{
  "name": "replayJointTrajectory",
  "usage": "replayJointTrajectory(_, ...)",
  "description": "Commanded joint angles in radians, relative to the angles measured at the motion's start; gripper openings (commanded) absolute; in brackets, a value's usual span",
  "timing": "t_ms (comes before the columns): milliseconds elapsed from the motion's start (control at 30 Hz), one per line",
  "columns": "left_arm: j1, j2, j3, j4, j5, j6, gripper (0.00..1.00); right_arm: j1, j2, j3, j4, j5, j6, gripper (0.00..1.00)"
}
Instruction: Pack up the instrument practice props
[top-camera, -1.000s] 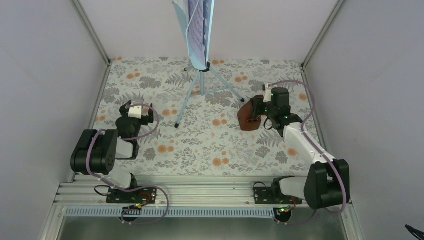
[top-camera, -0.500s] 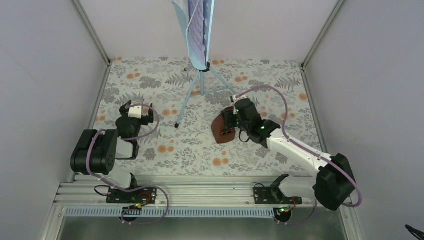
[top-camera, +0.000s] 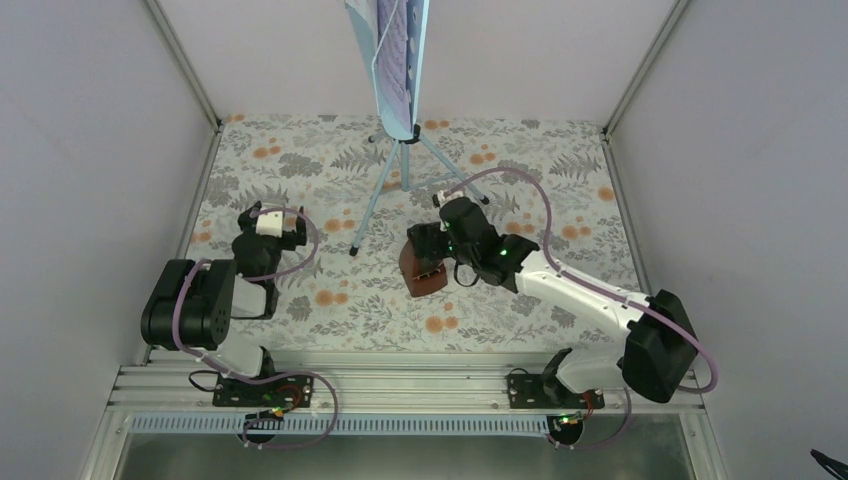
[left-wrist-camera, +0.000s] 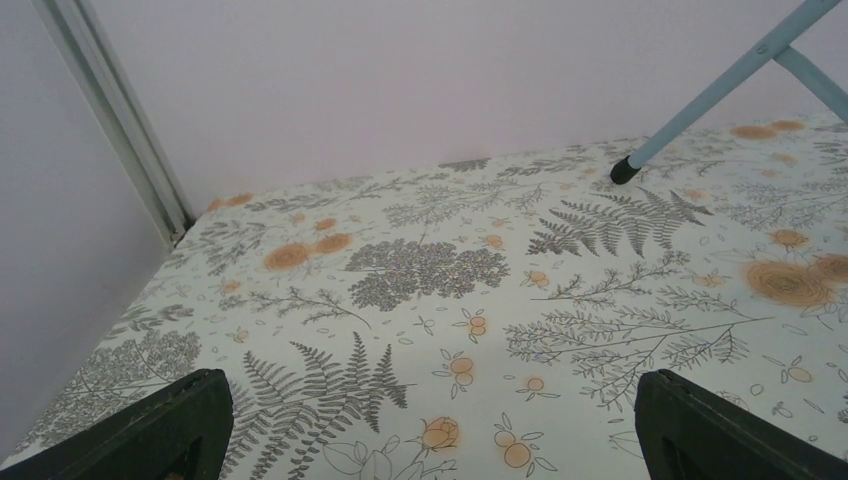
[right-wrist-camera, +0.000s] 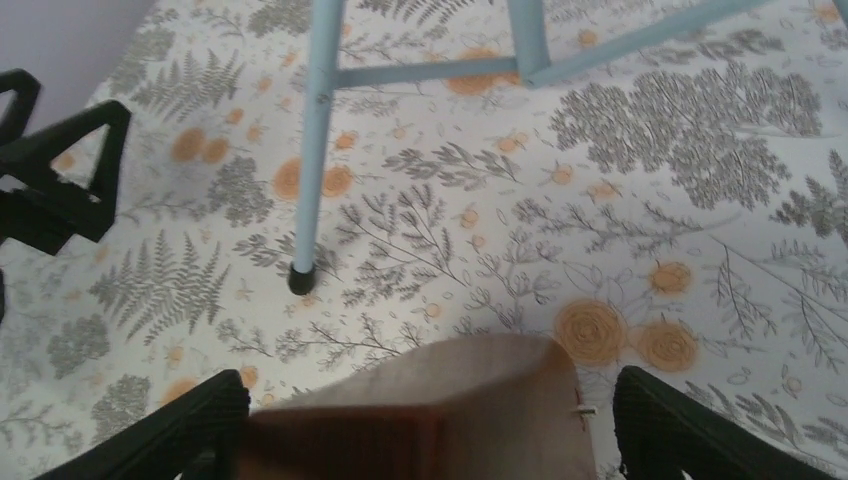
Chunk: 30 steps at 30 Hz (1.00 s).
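My right gripper (top-camera: 428, 256) is opening around the reddish-brown wooden metronome (top-camera: 422, 273), releasing it in the middle of the floral table. In the right wrist view the metronome (right-wrist-camera: 440, 420) fills the space between my fingers (right-wrist-camera: 205, 425). The pale-blue music stand (top-camera: 403, 150) stands at the back centre on tripod legs, with the white and lilac sheet-music pages (top-camera: 392, 45) on its desk. One leg (right-wrist-camera: 318, 130) ends just ahead of the metronome. My left gripper (top-camera: 272, 224) is open and empty at the left; in its wrist view it (left-wrist-camera: 430, 430) frames only tablecloth.
The floral tablecloth (top-camera: 330, 190) covers the table, with grey walls on three sides and metal corner posts (left-wrist-camera: 110, 110). A stand leg's black foot (left-wrist-camera: 624, 172) rests to the right of my left gripper. The left gripper also shows in the right wrist view (right-wrist-camera: 55, 175).
My right gripper has carried the metronome leftward from the right side of the table to the middle, near the stand's front leg. The left arm has not moved.
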Motion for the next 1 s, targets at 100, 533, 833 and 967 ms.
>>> replayJointTrajectory(100, -0.013, -0.178, 0.056, -0.187, -0.182, -0.054, 1.0, 0.007, -0.125, 0.135, -0.068, -0.055, -0.056, 1.0)
replayJointTrajectory(533, -0.187, -0.698, 0.361, -1.12, -0.009, -0.48, 1.0, -0.454, -0.253, -0.107, 0.064, -0.441, -0.012, 1.0)
replayJointTrajectory(833, -0.205, -0.803, 0.598, -1.539, -0.154, -0.292, 1.0, -0.457, -0.051, -0.337, 0.301, -0.707, 0.004, 0.85)
replayJointTrajectory(967, -0.203, -0.803, 0.639, -1.562, -0.171, -0.219, 1.0, -0.437, 0.021, -0.376, 0.339, -0.671, -0.007, 0.67)
